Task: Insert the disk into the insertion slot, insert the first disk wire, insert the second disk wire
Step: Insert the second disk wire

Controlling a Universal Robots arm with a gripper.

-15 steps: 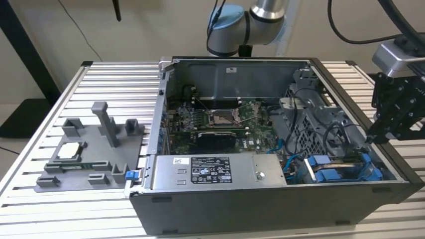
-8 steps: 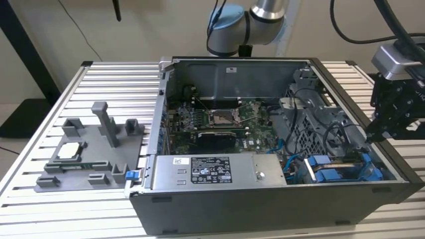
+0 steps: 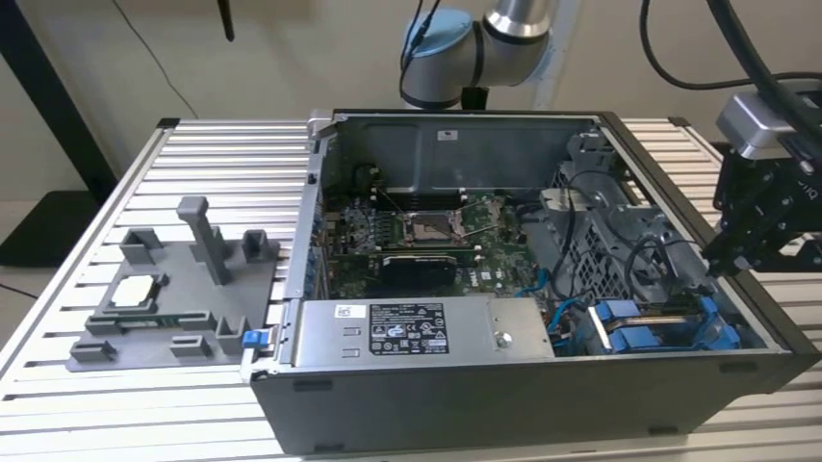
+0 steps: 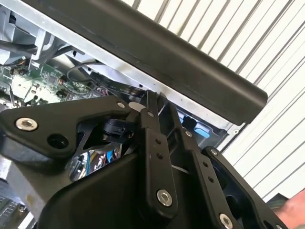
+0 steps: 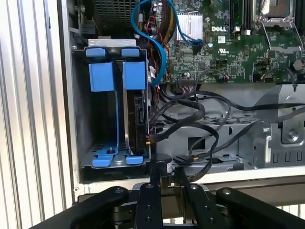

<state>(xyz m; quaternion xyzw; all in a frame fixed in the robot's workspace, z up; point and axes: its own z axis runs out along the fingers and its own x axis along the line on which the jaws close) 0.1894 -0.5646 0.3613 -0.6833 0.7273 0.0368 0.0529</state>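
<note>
The exterior view is showing an open computer case point(image 3: 514, 404) sitting on a slatted metal bench point(image 3: 192, 135); the arm point(image 3: 444, 48) is reaching over from behind the case, and its black jaws are hanging at the exterior view's right, just above the case's rim; the insertion slot point(image 3: 655, 327), dark metal with bright blue fittings, is lying inside the case near that rim, just beside the labelled power supply point(image 3: 411, 332); a grey fixture point(image 3: 180, 289) is resting on the bench at the exterior view's left, well apart from the jaws.

In the first wrist view the disk point(image 5: 138, 119) is standing on edge inside the slot, touching a blue fitting; black wires point(image 5: 200, 107) are looping across the metal frame beside it, one end lying just beside the disk's edge, and a blue wire point(image 5: 159, 52) is curving over from the green circuit board point(image 5: 214, 52).

In the first wrist view the fingers point(image 4: 155, 143) are standing apart at their tips, so the jaws are sitting open; whether they are pinching a wire I cannot tell.
</note>
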